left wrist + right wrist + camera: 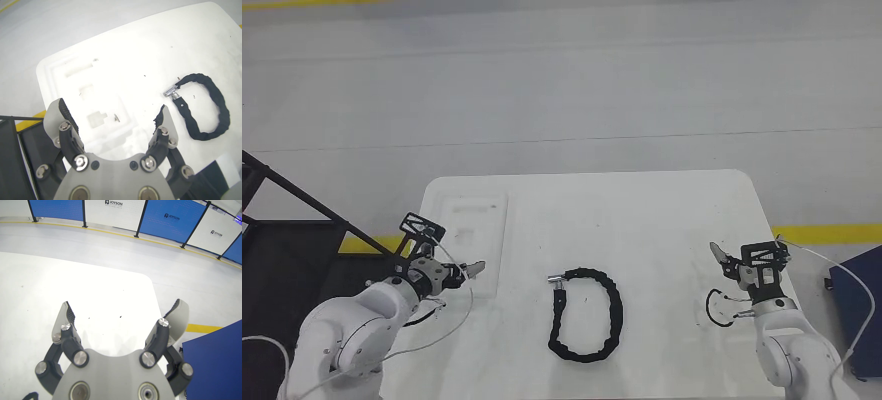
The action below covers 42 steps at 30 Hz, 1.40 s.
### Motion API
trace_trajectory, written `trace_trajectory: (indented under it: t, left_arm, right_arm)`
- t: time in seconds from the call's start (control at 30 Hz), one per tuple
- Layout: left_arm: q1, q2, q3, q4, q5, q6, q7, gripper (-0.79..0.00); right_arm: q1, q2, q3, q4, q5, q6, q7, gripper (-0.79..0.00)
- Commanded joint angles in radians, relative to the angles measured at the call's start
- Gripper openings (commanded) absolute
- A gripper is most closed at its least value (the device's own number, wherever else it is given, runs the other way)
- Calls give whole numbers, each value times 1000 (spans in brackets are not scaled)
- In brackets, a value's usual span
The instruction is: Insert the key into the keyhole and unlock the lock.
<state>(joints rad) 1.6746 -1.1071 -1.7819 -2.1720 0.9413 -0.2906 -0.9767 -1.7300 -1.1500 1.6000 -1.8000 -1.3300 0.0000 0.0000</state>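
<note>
A black fabric-covered chain lock (587, 314) lies in a loop at the table's middle, its silver lock cylinder (557, 284) at the loop's upper left end. The left wrist view gives the same loop (211, 106) and cylinder (169, 92). A small metal key (116, 117) lies in the white foam tray (62, 83), beside a moulded recess. My left gripper (455, 262) (112, 108) hangs open over the tray's near part, nothing between its fingers. My right gripper (750, 252) (122, 306) stands open over the table's right edge, holding nothing.
The white foam tray (474, 222) with several recesses sits at the table's left. A black frame (292, 205) stands off the left edge. A dark blue box (213, 357) stands beside the right edge, and a black cable (720, 308) loops near the right arm.
</note>
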Motion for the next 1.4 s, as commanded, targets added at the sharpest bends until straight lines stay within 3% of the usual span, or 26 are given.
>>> trace_trajectory:
  t: [0.0,0.23,0.43,0.6,1.13,1.23,1.37]
  left_arm:
    - [-21,3,4,0,-6,14,-59,0]
    - [-112,17,57,4,77,27,-222,0]
    - [-166,24,120,14,126,-9,-247,0]
    - [-194,28,141,25,212,-36,-175,0]
    - [-183,29,142,36,250,-29,-163,0]
    - [-170,26,147,58,160,62,-271,0]
    - [-211,27,163,81,104,126,-429,0]
  right_arm:
    - [0,0,0,0,0,0,0,0]
    - [0,0,0,0,0,0,0,0]
    - [0,0,0,0,0,0,0,0]
    - [0,0,0,0,0,0,0,0]
    - [0,0,0,0,0,0,0,0]
    - [0,0,0,0,0,0,0,0]
    - [0,0,0,0,0,0,0,0]
